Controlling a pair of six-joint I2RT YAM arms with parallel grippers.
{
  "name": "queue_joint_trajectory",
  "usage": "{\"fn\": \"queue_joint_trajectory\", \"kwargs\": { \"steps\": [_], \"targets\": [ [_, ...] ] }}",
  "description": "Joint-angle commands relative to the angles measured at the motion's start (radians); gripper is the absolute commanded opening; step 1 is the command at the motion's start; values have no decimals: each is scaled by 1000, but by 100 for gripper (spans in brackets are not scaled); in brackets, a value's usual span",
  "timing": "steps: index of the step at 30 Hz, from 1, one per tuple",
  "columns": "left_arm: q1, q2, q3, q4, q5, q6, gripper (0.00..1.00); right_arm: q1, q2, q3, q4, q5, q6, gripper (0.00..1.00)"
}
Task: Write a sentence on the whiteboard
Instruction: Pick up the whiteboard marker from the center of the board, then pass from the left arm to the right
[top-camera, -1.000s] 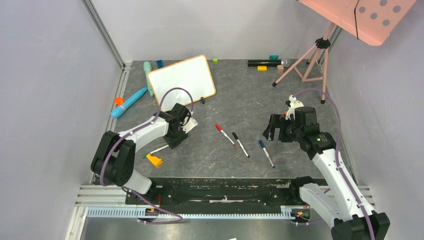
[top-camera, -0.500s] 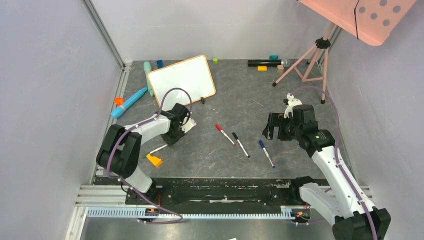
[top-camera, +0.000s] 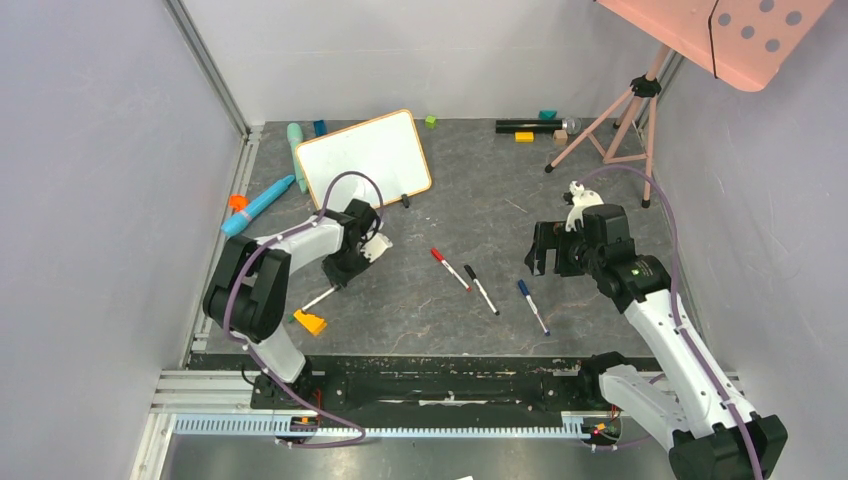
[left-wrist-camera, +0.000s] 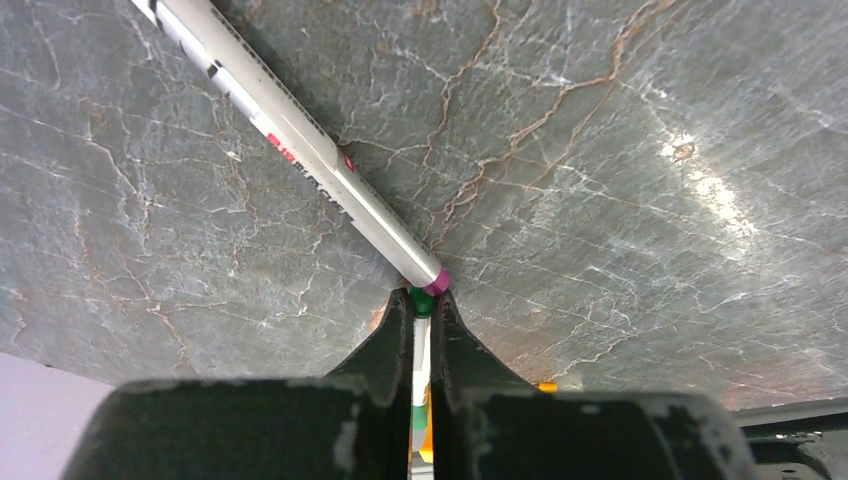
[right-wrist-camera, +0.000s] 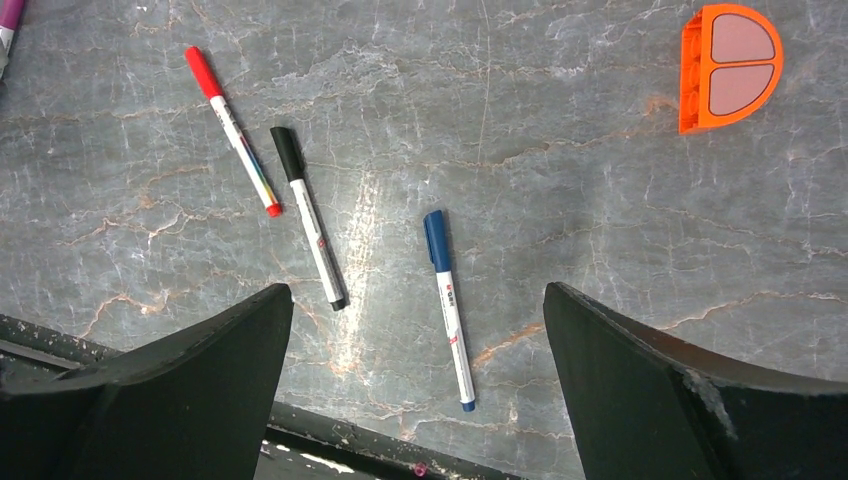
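Whiteboard: your small rectangular white board with the thin orange frame and rounded corners (top-camera: 365, 158) sits at the far left of the dark grey marbled table (top-camera: 480, 190). It is turned at a slant, and one black clip foot shows at its near right edge.
Left gripper: your left gripper (left-wrist-camera: 423, 298) is down at the table just near of the whiteboard, its jaws clenched on a slim white marker with a green tip (left-wrist-camera: 421, 350).
Beside that grasp: a pale grey marker with a purple end (left-wrist-camera: 300, 150) lies on the table. You cannot tell whether its purple end touches the jaw tips.
Right gripper: your right gripper (right-wrist-camera: 418, 295) hovers over the right half of the table, its jaws released, spread wide and grasping nothing.
Below it: a blue-capped white marker (right-wrist-camera: 447, 300), a black-capped white marker (right-wrist-camera: 310, 230) and a red-capped white marker (right-wrist-camera: 232, 130) lie apart from one another, between your two arms.
Near left: an orange wedge-shaped block (top-camera: 309, 321) lies by the tail of the held marker.
Far left edge: a thick turquoise pen (top-camera: 258, 205) lies left of the whiteboard.
Far right: a pink tripod (top-camera: 620, 120) stands in the corner.
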Motion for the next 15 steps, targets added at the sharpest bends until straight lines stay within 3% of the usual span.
{"fn": "queue_joint_trajectory", "kwargs": {
  "steps": [1,12,15],
  "targets": [
    [4,-49,70,-26,-22,-19,2,11,0,46,17,20,-18,98],
    [-45,-203,385,-85,-210,-279,2,23,17,66,115,-67,-11,98],
    [-45,-263,458,-97,-101,-432,2,30,21,53,177,-134,9,98]
  ]
}}
